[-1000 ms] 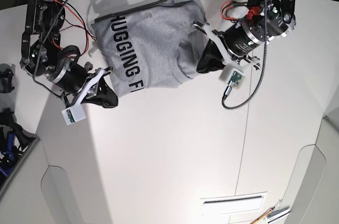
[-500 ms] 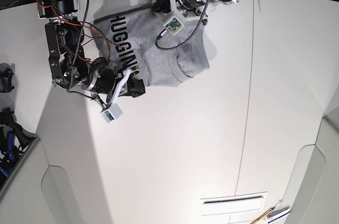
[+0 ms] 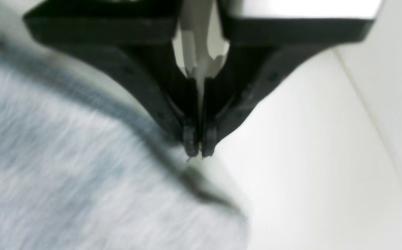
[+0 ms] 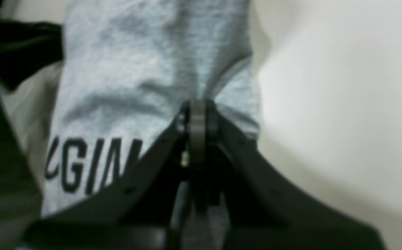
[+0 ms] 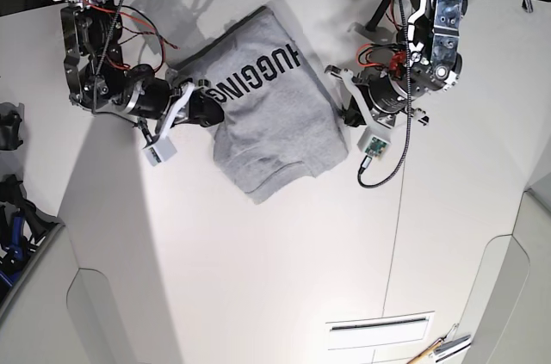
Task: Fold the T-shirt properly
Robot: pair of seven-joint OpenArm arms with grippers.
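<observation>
White tabletop (image 5: pixel 284 269) open in front of the folded T-shirt (image 5: pixel 284 123); passage there unobstructed. Left gripper (image 5: pixel 351 114) blocks the shirt's one side, right gripper (image 5: pixel 207 108) the other. Between them, only low cloth.

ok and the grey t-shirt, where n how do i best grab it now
Probably best by the lower folded end of the T-shirt, coming from the bare tabletop in front of it: that end points out over open white surface, away from both arms, and lies flat, so fingers would likely need to pinch its edge.
</observation>
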